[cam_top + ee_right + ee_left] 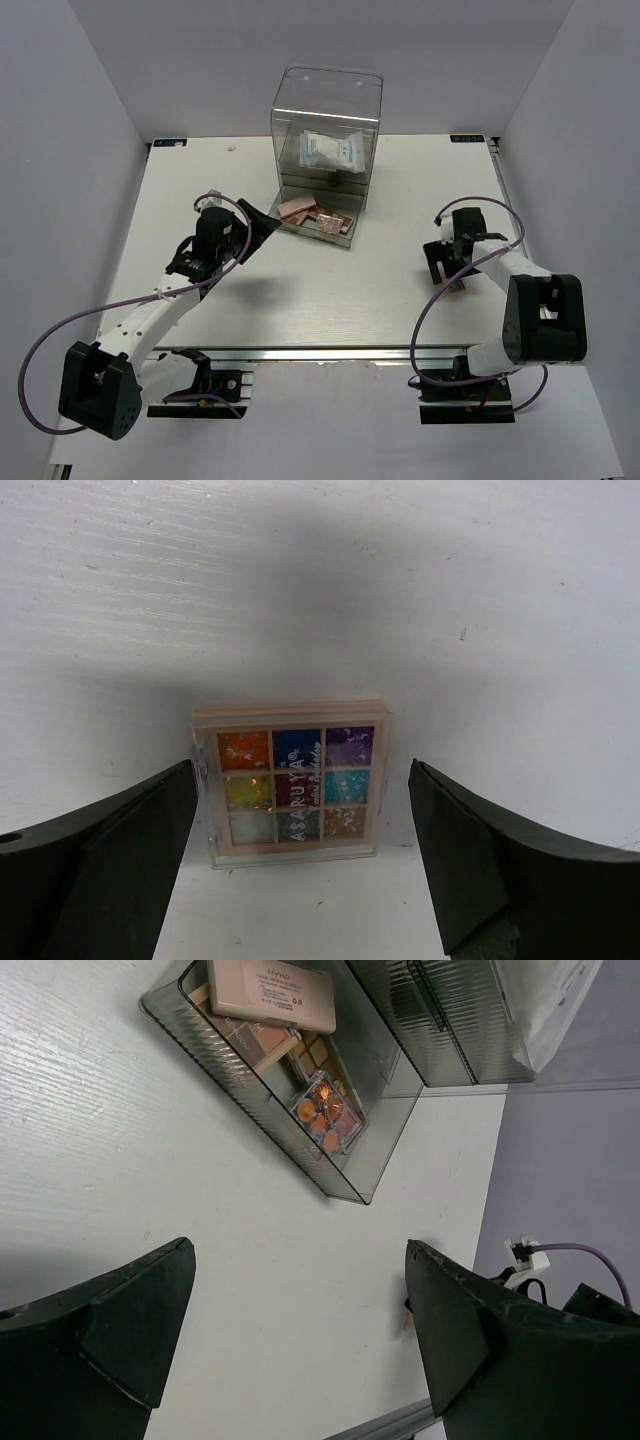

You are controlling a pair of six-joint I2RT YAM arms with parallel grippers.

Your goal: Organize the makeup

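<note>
Glossy clear plastic over glitter on the palette [290, 780] between the right fingers [90, 870]. Matt, faintly grained white table [400, 580] beneath. Smoky ribbed acrylic drawer [250, 1100] ahead of the left fingers [90, 1350].

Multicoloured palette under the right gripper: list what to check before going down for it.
1. Right gripper open: ok, jaws wide, nothing held.
2. Multicoloured palette lined up between the fingers: ok in the right wrist view.
3. Palette lying flat on the table, lid side up: ok.
4. Drawer of the clear box pulled out to receive it: ok, with other palettes inside.
5. Room left in the drawer: cannot tell.
6. Left gripper out of the way: ok, open, empty, not touching the drawer.
</note>
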